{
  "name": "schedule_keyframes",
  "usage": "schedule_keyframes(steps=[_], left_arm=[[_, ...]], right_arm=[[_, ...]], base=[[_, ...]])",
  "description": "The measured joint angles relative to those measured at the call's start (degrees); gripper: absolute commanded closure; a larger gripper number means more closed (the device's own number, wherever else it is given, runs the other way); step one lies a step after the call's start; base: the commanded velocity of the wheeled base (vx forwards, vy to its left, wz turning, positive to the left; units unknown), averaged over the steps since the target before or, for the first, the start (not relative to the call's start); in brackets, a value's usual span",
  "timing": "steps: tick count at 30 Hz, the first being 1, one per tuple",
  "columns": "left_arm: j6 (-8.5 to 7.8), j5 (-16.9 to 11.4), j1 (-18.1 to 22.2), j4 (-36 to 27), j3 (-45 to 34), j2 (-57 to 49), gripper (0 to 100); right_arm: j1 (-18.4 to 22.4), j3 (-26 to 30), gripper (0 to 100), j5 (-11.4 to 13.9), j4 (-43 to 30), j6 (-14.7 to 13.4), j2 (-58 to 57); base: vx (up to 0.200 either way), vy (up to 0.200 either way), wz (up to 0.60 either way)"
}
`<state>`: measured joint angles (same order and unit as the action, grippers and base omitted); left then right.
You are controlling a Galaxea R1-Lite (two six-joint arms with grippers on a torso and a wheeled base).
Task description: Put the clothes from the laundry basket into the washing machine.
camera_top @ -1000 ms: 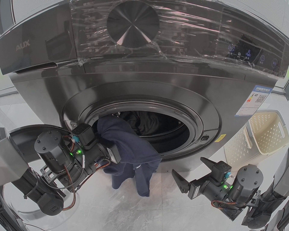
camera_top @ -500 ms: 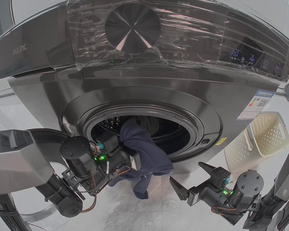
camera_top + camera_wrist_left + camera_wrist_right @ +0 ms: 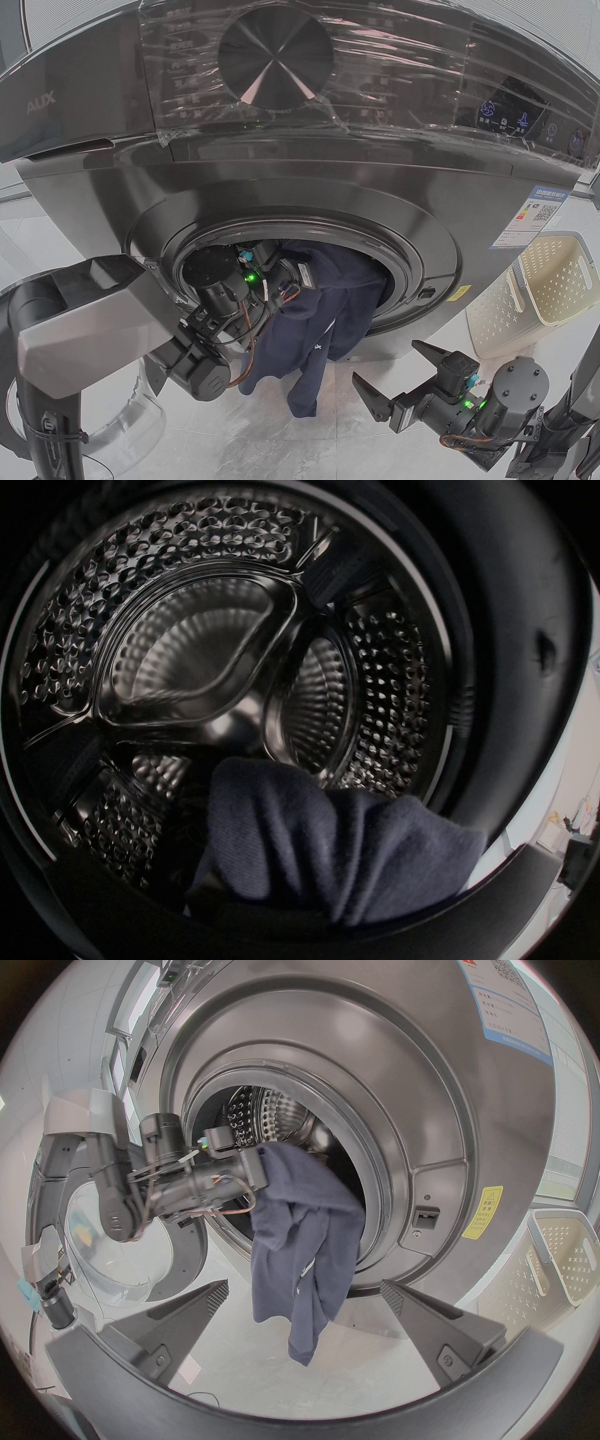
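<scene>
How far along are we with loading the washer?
Done: no clothes show in the laundry basket. In hand: the navy garment drapes over the left end effector at the mouth of the drum, much of it hanging outside. Left: getting it fully in. Right end effector hangs open.

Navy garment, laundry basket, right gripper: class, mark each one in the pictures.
Navy garment [image 3: 337,300], head view, on its hanging middle fold.
Laundry basket [image 3: 550,275], head view, on its perforated inner wall.
Right gripper [image 3: 385,360], head view, midway between its open fingertips.
</scene>
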<state>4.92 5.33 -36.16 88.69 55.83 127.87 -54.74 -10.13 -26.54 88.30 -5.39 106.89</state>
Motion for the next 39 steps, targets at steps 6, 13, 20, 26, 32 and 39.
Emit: schedule_keyframes(steps=[6, 13, 20, 26, 32, 39], left_arm=[[-0.83, 0.7, 1.8, -0.3, 8.8, 5.3, 100], [-1.69, 2.0, 3.1, -1.2, 17.4, 10.3, 100], [-1.82, 2.3, 4.2, -7.0, 25.3, 13.2, 100], [-1.87, 2.3, 5.0, -11.5, 32.3, 15.2, 100], [-1.87, 2.8, 5.9, -16.8, 40.8, 17.5, 100], [-1.73, 4.1, 6.6, -19.3, 46.8, 19.7, 0]], right_arm=[[-0.2, -0.3, 0, 0.0, 0.0, -0.1, 0.2], [0.3, -2.4, 0, -0.1, 0.1, -0.4, 0.5], [0.8, -2.7, 0, -0.1, 0.1, -0.7, 0.4], [1.2, -3.0, 0, 0.0, 0.1, -0.7, 0.5], [1.2, -3.1, 0, 0.0, 0.1, -0.7, 0.6], [1.0, -2.9, 0, 0.1, 0.1, -0.8, 0.7]], base=[[0.000, 0.000, 0.00], [0.000, 0.000, 0.00], [0.000, 0.000, 0.00], [0.000, 0.000, 0.00], [0.000, 0.000, 0.00], [0.000, 0.000, 0.00]])
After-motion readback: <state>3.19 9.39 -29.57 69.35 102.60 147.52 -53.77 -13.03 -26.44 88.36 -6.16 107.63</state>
